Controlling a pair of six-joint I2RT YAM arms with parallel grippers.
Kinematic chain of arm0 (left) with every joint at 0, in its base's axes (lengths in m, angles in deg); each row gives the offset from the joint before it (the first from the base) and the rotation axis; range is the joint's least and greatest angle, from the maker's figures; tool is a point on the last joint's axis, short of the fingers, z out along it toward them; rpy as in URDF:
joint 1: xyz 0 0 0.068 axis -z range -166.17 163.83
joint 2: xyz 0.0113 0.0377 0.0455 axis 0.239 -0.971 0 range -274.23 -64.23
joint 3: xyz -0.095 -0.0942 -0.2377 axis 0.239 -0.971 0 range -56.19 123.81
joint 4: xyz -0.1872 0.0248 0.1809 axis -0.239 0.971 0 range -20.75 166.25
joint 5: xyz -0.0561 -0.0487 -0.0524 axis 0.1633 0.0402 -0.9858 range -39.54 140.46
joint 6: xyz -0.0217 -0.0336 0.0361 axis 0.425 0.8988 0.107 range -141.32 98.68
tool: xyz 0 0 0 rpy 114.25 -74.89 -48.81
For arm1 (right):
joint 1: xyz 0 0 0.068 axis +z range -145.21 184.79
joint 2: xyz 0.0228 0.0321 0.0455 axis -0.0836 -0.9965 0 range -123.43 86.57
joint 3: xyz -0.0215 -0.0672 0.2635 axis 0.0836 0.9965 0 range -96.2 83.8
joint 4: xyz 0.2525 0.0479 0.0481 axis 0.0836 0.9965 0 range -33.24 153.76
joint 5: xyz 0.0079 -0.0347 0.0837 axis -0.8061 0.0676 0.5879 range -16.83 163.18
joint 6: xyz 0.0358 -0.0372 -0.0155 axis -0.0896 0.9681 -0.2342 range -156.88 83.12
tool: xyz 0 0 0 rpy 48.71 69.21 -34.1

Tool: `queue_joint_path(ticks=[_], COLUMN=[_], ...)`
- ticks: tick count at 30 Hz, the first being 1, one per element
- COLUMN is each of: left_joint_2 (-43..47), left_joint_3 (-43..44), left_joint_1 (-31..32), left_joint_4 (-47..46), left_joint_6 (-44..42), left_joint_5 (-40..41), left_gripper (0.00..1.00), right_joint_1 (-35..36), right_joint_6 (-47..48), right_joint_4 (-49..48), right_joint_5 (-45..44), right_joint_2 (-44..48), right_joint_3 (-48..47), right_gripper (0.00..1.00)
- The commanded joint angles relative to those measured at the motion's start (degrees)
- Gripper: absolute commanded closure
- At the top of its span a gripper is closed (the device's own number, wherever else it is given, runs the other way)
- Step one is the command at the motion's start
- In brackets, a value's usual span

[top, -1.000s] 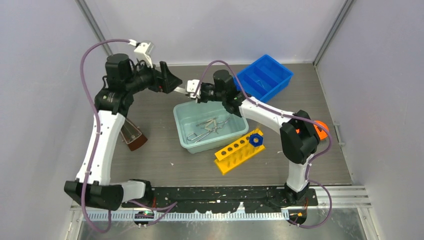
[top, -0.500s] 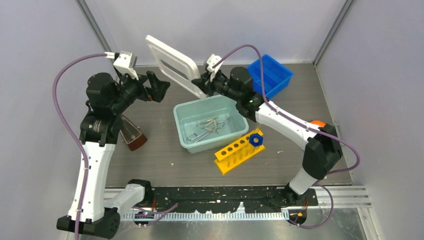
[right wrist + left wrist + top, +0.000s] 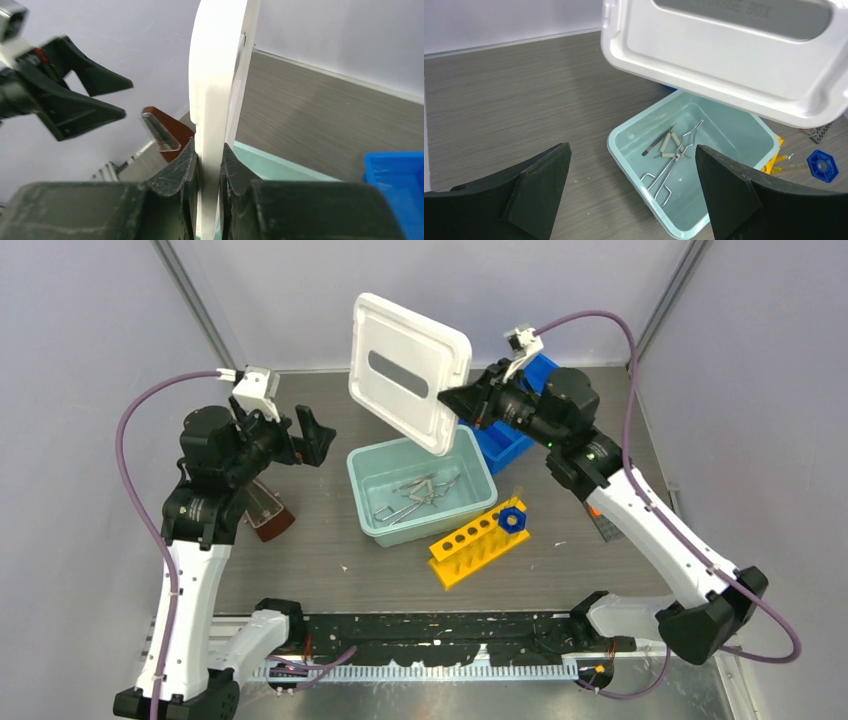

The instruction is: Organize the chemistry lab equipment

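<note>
Silvery metal tools [image 3: 415, 495] lie in the pale teal tub [image 3: 480, 498]: tongs [image 3: 672, 163], dark tweezers [image 3: 657, 144] and a wire triangle [image 3: 672, 145]. My right gripper [image 3: 450, 400] is shut on the edge of a white lid [image 3: 408, 370], which it holds tilted in the air above the tub's far side. In the right wrist view the fingers [image 3: 182, 165] pinch the lid [image 3: 220, 65] edge-on. My left gripper [image 3: 315, 435] is open and holds nothing, left of the tub. In the left wrist view the left gripper [image 3: 632, 147] looks down at the tub [image 3: 621, 150].
A yellow rack [image 3: 470, 548] with a blue hexagonal piece [image 3: 512, 518] lies in front of the tub. A blue divided tray [image 3: 505, 440] stands at the back right, partly behind my right arm. A brown stand with a clear piece [image 3: 265, 510] sits by the left arm.
My right gripper has carried the white lid up and to the right, so it now hangs tilted above the tub. My left gripper has opened wider and drawn back to the left.
</note>
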Motion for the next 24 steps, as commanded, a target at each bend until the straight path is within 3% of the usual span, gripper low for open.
queue_joint_path(ticks=[1, 8, 15, 24], left_joint_2=[1.23, 3.12, 2.93, 3.41], left_joint_3=[-1.21, -3.98, -5.62, -12.22], left_joint_1=[0.1, 0.12, 0.1, 0.1], left_joint_4=[3.0, 2.98, 3.85, 2.97], left_joint_6=[0.74, 4.96, 6.3, 8.07], left_joint_5=[-0.13, -1.58, -3.17, -3.57], left_gripper=[0.02, 0.04, 0.06, 0.11], right_joint_1=[-1.54, -7.5, -14.23, -15.83], right_joint_6=[-9.97, -20.02, -28.35, -31.43], right_joint_4=[6.0, 13.33, 12.73, 11.71], right_joint_5=[5.53, 18.51, 32.1, 43.07], right_joint_2=[4.21, 6.56, 3.5, -0.6], right_joint_3=[-2.3, -2.14, -1.99, -1.33], right_gripper=[1.0, 0.99, 0.99, 0.99])
